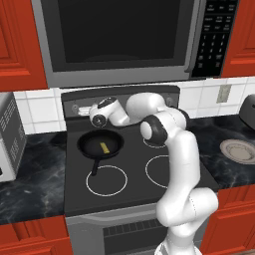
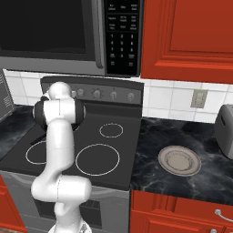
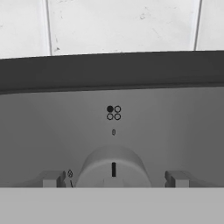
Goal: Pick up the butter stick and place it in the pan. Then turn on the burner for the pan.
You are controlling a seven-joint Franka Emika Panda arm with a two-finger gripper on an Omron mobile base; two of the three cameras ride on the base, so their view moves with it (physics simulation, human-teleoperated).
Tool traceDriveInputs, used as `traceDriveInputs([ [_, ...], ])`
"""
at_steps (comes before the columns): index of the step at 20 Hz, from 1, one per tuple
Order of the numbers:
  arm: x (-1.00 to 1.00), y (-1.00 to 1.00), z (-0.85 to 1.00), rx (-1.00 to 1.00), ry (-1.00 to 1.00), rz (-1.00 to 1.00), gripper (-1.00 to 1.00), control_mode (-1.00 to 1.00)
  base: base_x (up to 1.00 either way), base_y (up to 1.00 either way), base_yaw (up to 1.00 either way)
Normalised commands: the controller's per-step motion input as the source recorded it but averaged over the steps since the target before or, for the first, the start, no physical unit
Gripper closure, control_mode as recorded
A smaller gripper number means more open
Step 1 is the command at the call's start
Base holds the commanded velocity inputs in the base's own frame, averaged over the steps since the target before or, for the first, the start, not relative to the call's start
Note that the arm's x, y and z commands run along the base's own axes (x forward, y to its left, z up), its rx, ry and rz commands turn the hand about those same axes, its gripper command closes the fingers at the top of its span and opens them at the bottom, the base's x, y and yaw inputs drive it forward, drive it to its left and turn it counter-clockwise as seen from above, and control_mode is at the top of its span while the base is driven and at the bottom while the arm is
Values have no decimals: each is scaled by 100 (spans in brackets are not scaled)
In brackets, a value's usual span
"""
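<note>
in the hand view the pincer [image 3: 113, 178] faces the stove's control panel, its two fingertips [image 3: 53, 178] standing wide apart on either side of a round grey knob [image 3: 113, 168] with a dark pointer mark; whether they touch the knob cannot be told, and the pincer grips nothing. above the knob sits a small burner diagram [image 3: 113, 113] of four circles, one filled black, then the dark top edge of the panel and white wall tiles [image 3: 122, 26] beyond. in the left base view the white arm [image 1: 182, 164] rises from the lower right over the black stove top [image 1: 117, 172] and bends left toward the back panel. the pan [image 1: 99, 144] rests on the rear left burner, handle pointing toward the front, and the butter stick [image 1: 104, 147] lies inside it, near the middle. to the right, on the dark marbled tabletop [image 2: 182, 182], a flat grey plate [image 2: 179, 160] lies well apart from the stove. a microwave [image 1: 119, 35] hangs above, between red cabinets [image 2: 191, 36].
</note>
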Motion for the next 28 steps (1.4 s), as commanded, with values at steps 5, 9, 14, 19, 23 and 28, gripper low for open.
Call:
traceDriveInputs([
  [5,0,0,0,0,0,0,100,-100,0,0,0],
  [9,0,0,0,0,0,0,100,-100,0,0,0],
  [14,0,0,0,0,0,0,100,-100,0,0,0],
  [19,0,0,0,0,0,0,100,-100,0,0,0],
  [23,0,0,0,-2,0,0,100,-100,0,0,0],
  [28,0,-1,0,-3,0,0,100,-100,0,0,0],
])
